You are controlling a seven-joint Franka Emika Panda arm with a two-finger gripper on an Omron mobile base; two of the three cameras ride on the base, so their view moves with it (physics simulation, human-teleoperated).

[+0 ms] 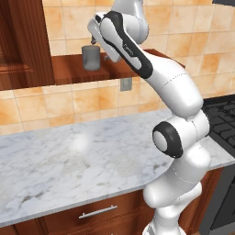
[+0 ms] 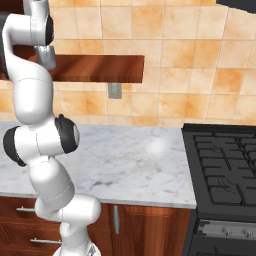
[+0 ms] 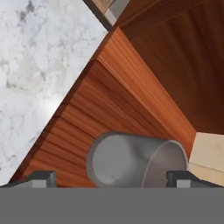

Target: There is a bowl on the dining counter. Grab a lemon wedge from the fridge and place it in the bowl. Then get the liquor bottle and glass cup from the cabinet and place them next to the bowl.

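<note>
In the hand view the nearest things are the two dark fingertips (image 3: 43, 178), standing at about 7 and 5 o'clock along the lower edge, set wide apart with nothing clamped between them. The gripper (image 3: 111, 180) hangs just above the glass cup (image 3: 133, 159), which fills the space between the tips; its lower edge is hidden by the grey gripper band at the frame's bottom, but its base can be seen at the left end. In this tilted view the grey cup seems to lie with its open mouth toward 3 o'clock and its long axis running roughly 9 to 3.

In the left base view the glass cup (image 1: 91, 58) stands upright on the wooden cabinet shelf (image 1: 69, 69), long axis vertical, mouth up, at about 11 o'clock from the picture's middle. The arm's (image 1: 137, 55) white and dark links cover the hand there, so the fingers themselves are hard to make out, and the shelf's right part is hidden behind the arm.

In the right base view the arm blocks the left end of the shelf (image 2: 100, 69). Below lie the marble counter (image 2: 140, 160) and, at 4 o'clock, the black stove (image 2: 225, 160), cut off by the right edge.
</note>
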